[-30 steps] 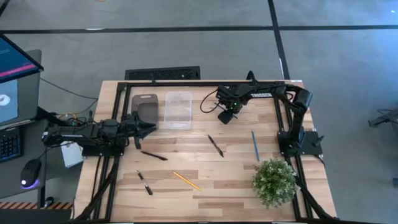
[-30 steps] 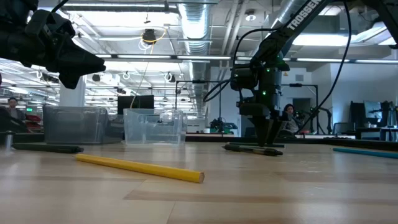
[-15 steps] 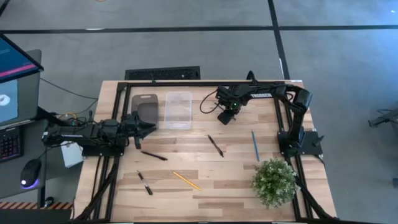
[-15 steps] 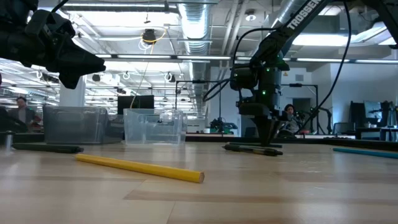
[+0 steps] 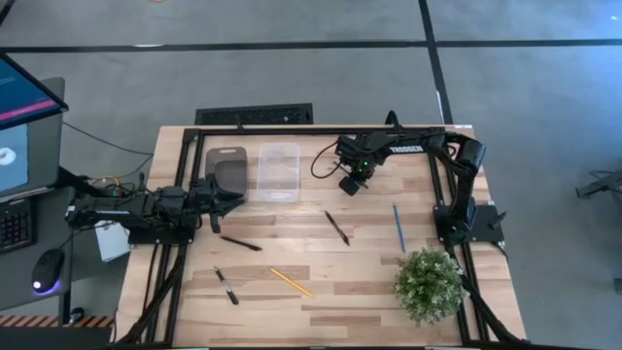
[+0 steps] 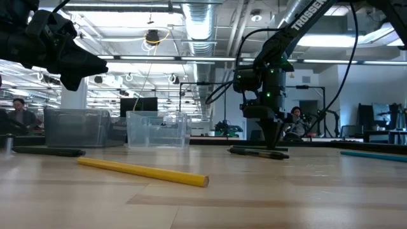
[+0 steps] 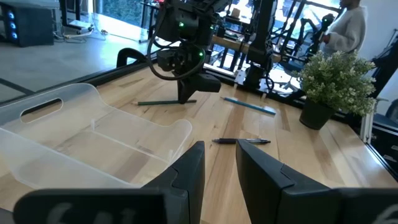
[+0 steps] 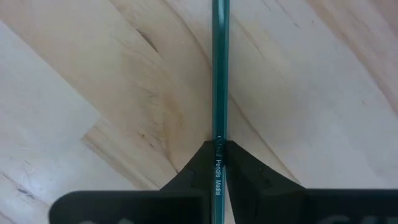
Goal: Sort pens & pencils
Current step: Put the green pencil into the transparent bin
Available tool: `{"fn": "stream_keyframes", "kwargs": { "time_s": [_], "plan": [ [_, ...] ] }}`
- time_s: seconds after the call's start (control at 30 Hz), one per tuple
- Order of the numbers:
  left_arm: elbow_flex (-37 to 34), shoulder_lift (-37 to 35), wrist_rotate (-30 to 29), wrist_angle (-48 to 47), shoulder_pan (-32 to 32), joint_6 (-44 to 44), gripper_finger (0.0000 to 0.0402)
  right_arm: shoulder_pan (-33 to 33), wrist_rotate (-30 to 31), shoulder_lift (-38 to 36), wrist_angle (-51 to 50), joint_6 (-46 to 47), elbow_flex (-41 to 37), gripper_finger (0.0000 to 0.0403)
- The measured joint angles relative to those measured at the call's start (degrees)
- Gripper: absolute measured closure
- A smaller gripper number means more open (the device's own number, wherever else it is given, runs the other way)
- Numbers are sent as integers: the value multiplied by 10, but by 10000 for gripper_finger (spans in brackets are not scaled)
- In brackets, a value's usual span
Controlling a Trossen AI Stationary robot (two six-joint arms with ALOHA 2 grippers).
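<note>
Now the right gripper [image 8: 219, 155], near the table's far edge, is pinching a dark green pencil [image 8: 219, 74] shut; lifting toward a bin comes next, while the left gripper [image 7: 217, 163] is waiting slightly parted, empty.

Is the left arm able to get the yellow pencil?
Probably yes. The yellow pencil lies alone on bare wood with nothing over it, and the left tool hangs empty nearby. The right tool is far off, shut on a dark pencil.
</note>
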Motion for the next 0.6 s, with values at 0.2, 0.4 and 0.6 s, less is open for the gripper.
{"fn": "stream_keyframes", "kwargs": {
  "time_s": [0.2,0.4,0.6],
  "plan": [
    [0,0,0,0,0,0,319,5,7,-10,4,1,-3,358],
    [0,0,0,0,0,0,319,7,7,-10,3,1,2,358],
    [0,0,0,0,0,0,319,7,7,-10,4,2,2,359]
  ]
}}
